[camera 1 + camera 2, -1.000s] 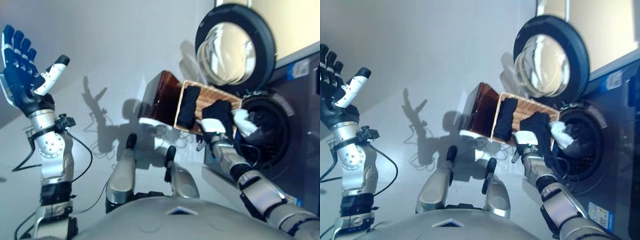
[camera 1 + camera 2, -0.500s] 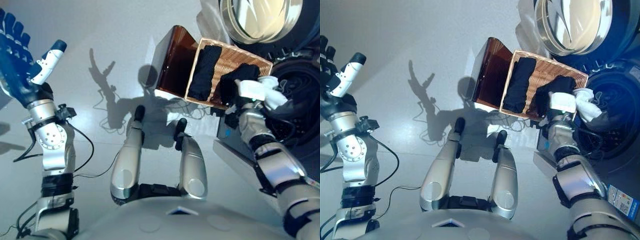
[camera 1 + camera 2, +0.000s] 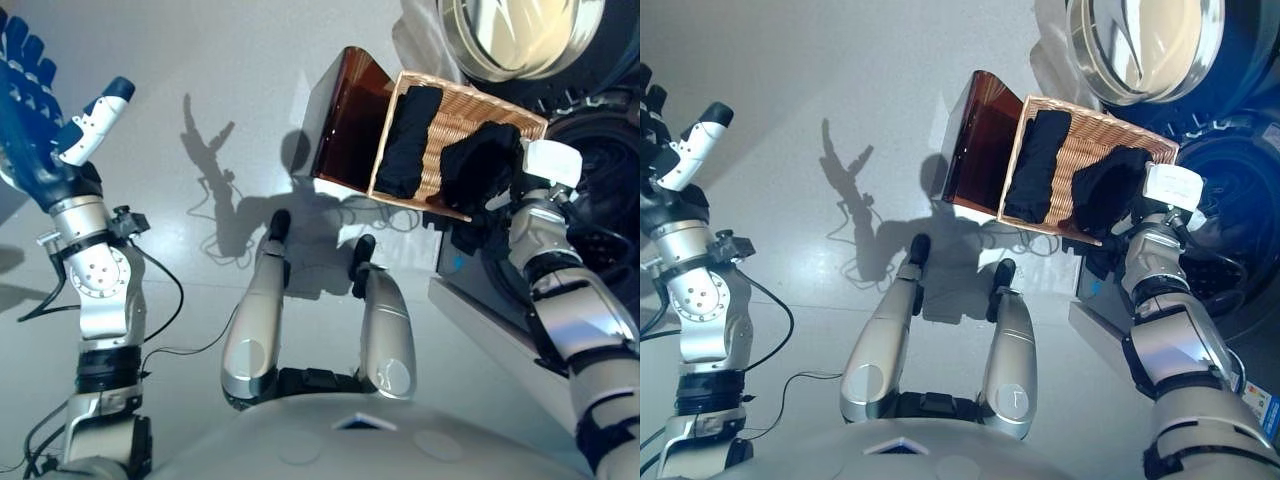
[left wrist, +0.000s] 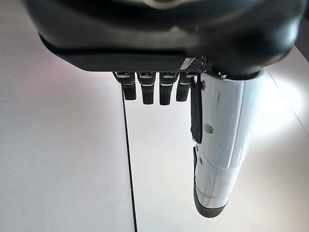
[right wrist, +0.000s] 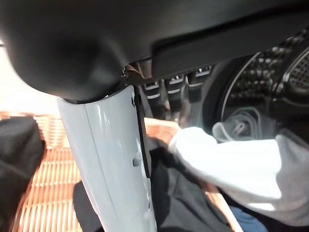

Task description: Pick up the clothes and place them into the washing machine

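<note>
clothes (image 3: 480, 170) in basket (image 3: 455, 115) by washing machine (image 3: 600, 150) | right hand (image 3: 540, 165) grip unclear | left hand (image 3: 35, 140) spread

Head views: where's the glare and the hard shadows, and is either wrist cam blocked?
Left eye view: glare on the washer door glass, hard arm shadow on the floor. Right wrist view: right hand covers much of it, white cloth bright, basket soft. Left wrist view: left hand against pale floor.

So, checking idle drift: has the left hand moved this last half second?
No: left hand stays raised and open, same place away from the basket.
</note>
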Available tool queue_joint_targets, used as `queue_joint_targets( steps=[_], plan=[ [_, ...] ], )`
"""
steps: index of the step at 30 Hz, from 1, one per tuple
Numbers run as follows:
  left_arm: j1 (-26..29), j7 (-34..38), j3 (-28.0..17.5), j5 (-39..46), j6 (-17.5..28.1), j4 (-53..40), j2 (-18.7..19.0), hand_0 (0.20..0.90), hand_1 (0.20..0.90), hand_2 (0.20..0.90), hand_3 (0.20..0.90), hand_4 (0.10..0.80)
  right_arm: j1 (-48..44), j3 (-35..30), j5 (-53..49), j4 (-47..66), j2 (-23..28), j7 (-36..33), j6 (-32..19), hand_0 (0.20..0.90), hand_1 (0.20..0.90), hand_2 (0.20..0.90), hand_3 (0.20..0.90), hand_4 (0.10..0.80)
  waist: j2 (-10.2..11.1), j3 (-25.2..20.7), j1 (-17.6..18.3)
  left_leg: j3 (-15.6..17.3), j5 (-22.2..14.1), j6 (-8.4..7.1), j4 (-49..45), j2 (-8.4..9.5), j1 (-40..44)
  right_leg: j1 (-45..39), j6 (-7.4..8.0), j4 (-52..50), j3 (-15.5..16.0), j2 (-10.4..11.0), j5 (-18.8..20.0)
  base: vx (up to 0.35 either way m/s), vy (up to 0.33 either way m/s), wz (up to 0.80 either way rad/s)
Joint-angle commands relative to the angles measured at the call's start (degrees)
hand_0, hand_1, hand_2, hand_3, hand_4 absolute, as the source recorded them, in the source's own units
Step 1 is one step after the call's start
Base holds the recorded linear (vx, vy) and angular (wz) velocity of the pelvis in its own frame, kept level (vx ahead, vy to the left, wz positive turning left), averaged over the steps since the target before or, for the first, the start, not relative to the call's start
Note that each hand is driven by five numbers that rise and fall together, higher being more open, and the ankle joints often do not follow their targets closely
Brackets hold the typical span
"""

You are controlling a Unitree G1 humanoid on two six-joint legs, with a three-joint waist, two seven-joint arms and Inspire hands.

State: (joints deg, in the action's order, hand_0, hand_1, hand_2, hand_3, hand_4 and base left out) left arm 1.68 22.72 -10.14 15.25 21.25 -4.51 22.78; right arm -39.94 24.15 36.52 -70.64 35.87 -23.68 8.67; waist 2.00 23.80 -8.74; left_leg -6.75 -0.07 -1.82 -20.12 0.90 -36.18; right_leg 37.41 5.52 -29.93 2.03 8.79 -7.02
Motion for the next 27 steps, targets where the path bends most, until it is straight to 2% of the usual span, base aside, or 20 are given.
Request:
queue_joint_targets(
  steps=[1, 6, 7, 8, 10, 21, 22, 23, 27],
  plan=[
    [-0.46, 2.11, -2.50, -2.38, 4.87, -8.09, 1.42, 0.900, 0.900, 0.900, 0.900, 0.800, -1.25, 1.03, -1.18, -1.89, 5.67, -2.91, 2.05, 0.900, 0.900, 0.900, 0.900, 0.800, -2.22, -3.88, 0.88, 0.06, -5.64, 0.03, -4.44, 2.05, -2.42, 2.47, -1.75, 1.35, 1.29, -2.56, 1.01, -0.070, -0.043, 0.03],
    [-0.26, 2.81, -3.33, -2.35, 5.01, -9.12, 1.05, 0.900, 0.900, 0.900, 0.900, 0.800, -3.29, 1.65, -2.03, -3.21, 7.25, -3.22, 2.18, 0.900, 0.900, 0.900, 0.900, 0.800, -3.05, -3.27, 0.65, -0.32, -5.25, -0.62, -6.63, 2.16, -7.37, 6.96, -1.98, -1.62, 1.61, -2.46, 0.06, -0.045, -0.039, 0.04],
    [-0.25, 2.99, -3.51, -2.28, 5.04, -9.22, 1.05, 0.900, 0.900, 0.900, 0.900, 0.800, -3.81, 1.68, -2.35, -3.40, 7.47, -3.11, 2.20, 0.900, 0.900, 0.900, 0.900, 0.800, -3.26, -3.26, 0.57, -0.45, -7.02, -0.80, -7.46, 2.14, -7.43, 7.12, -1.71, -2.99, 1.35, -2.50, -1.85, -0.059, -0.032, 0.08],
    [-0.33, 3.12, -3.58, -2.10, 5.08, -9.27, 0.90, 0.900, 0.900, 0.900, 0.900, 0.800, -4.32, 1.90, -2.70, -3.83, 7.78, -3.21, 2.23, 0.900, 0.900, 0.900, 0.900, 0.800, -3.49, -2.78, 0.50, -0.20, -5.56, -0.84, -8.29, 2.22, -9.21, 8.69, -2.05, -3.57, 1.67, -2.21, -0.63, 0.047, -0.031, 0.12],
    [-0.58, 3.35, -3.70, -2.03, 4.92, -9.54, 0.76, 0.900, 0.900, 0.900, 0.900, 0.800, -5.58, 2.25, -3.31, -4.90, 8.58, -2.91, 2.29, 0.900, 0.900, 0.900, 0.900, 0.800, -4.00, -2.88, 0.35, -0.48, -8.21, -0.91, -11.27, 2.32, -10.96, 10.55, -1.94, -7.01, 1.27, -2.23, -3.22, 0.000, -0.018, 0.17],
    [-0.07, 5.53, -4.78, -2.52, 4.34, -9.54, 0.82, 0.900, 0.900, 0.900, 0.900, 0.800, -7.94, 3.78, -4.40, -7.66, 10.87, -2.16, 2.67, 0.900, 0.900, 0.900, 0.900, 0.800, -5.51, -2.50, 0.21, -0.38, -11.52, -1.04, -20.80, 2.30, -19.27, 18.65, -2.96, -16.81, 1.02, -2.05, -7.18, -0.023, -0.005, 0.04],
    [-0.20, 5.78, -4.99, -2.46, 4.24, -9.45, 0.66, 0.900, 0.900, 0.900, 0.900, 0.800, -8.16, 3.82, -4.44, -7.51, 10.86, -2.33, 2.76, 0.524, 0.524, 0.524, 0.524, 0.531, -5.59, -2.52, 0.24, -0.39, -11.83, -0.94, -21.82, 2.22, -19.98, 19.50, -3.14, -17.84, 1.03, -2.17, -7.64, 0.000, 0.000, 0.00],
    [-0.21, 6.08, -5.15, -2.58, 4.19, -9.44, 0.54, 0.900, 0.900, 0.900, 0.900, 0.800, -7.85, 3.90, -4.35, -7.22, 10.79, -2.37, 2.66, 0.200, 0.200, 0.200, 0.200, 0.300, -5.65, -2.52, 0.30, -0.33, -11.97, -0.88, -22.17, 2.30, -20.30, 19.91, -3.16, -18.36, 1.03, -2.24, -7.74, 0.000, 0.000, 0.00],
    [0.51, 6.27, -4.67, -2.70, 4.31, -9.58, 0.64, 0.900, 0.900, 0.900, 0.900, 0.800, -9.72, 4.57, -3.80, -5.83, 10.85, -2.13, 3.09, 0.200, 0.200, 0.200, 0.200, 0.300, -5.64, -2.94, 0.49, -0.39, -12.14, -0.79, -22.36, 2.45, -20.79, 20.69, -3.40, -18.84, 1.08, -2.51, -8.25, 0.000, 0.000, 0.00]
  ],
)
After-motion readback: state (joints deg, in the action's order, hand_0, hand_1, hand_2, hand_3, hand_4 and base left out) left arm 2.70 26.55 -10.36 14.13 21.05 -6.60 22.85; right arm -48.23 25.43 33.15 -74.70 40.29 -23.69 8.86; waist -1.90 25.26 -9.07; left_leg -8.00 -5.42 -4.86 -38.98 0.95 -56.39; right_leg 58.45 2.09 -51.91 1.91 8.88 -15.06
